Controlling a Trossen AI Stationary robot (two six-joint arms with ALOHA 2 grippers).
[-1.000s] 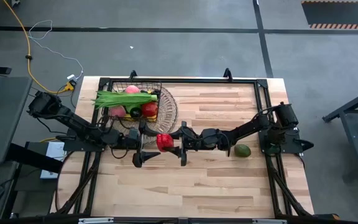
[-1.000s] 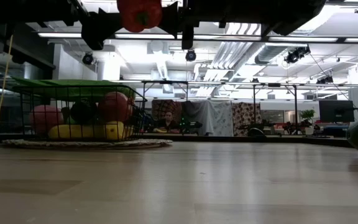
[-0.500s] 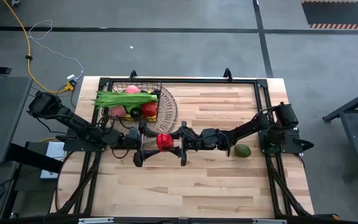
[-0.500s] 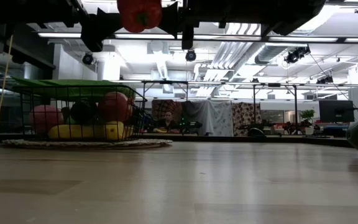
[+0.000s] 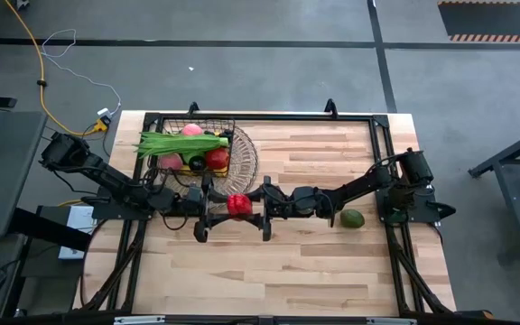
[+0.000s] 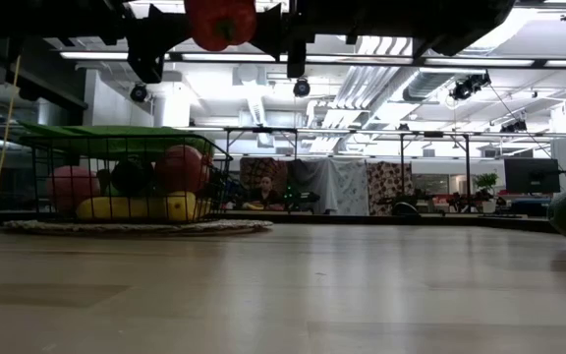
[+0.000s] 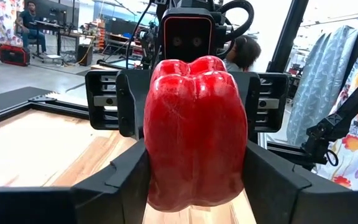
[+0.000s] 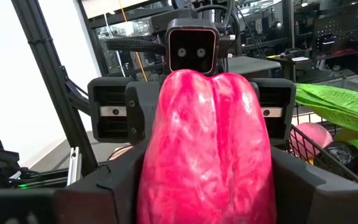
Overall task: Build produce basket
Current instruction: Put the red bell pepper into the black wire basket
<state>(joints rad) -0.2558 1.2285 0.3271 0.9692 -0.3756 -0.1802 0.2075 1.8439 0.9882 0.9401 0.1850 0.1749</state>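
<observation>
The red bell pepper point(image 5: 237, 205) hangs above the worktop point(image 5: 314, 271) at frame centre, between 2 grippers. The left gripper point(image 5: 208, 206) has its jaws clenched on the pepper. The right gripper point(image 5: 262, 206) also grips the pepper's opposite end. An avocado point(image 5: 352, 218) lies centre right. Farther off, upper left, the wire basket point(image 5: 230, 126) holds a green stalk point(image 5: 181, 143), a peach point(image 5: 191, 130) and other produce, sitting on a wicker tray point(image 5: 246, 167).

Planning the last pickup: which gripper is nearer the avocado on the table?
Right. The avocado lies beside the right arm's base. The right gripper is mid-table at the red pepper; the left gripper is on the pepper's far side, farther away.
</observation>
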